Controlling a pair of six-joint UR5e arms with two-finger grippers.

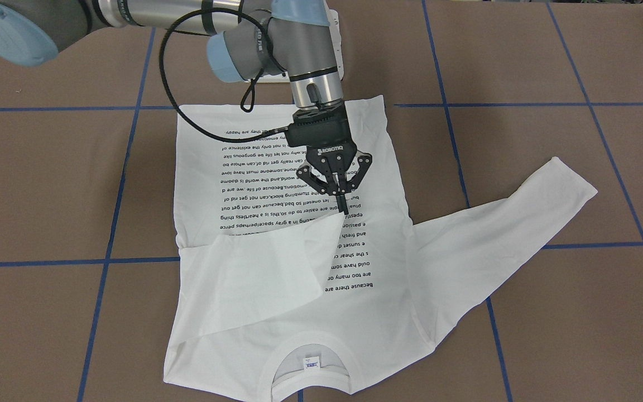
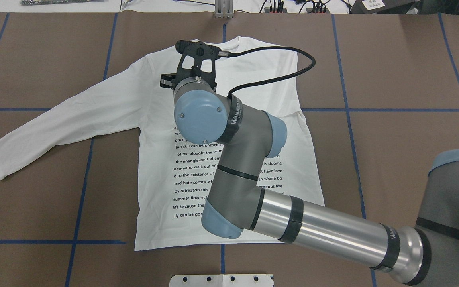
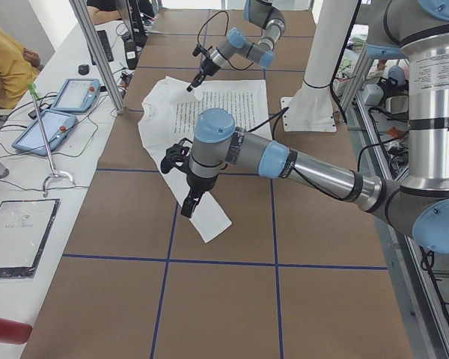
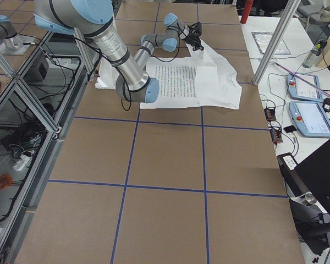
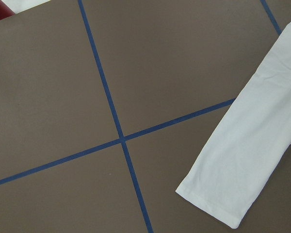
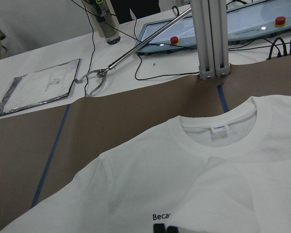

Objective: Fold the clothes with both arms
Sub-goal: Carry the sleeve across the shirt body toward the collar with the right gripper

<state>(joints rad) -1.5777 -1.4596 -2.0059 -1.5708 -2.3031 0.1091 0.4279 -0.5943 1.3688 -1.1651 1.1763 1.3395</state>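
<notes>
Pinching the T-shirt [image 1: 388, 312] by its sleeve cuff [image 1: 337, 226] over the printed text [image 1: 254, 173], you are holding the right end effector [image 1: 344, 207] closed (limp, light cotton).

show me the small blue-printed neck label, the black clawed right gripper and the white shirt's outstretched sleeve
small blue-printed neck label [image 1: 312, 364]: front-facing view, label's middle
black clawed right gripper [image 1: 345, 209]: front-facing view, between fingertips
white shirt's outstretched sleeve [image 2: 66, 118]: overhead view, mid-sleeve
</notes>
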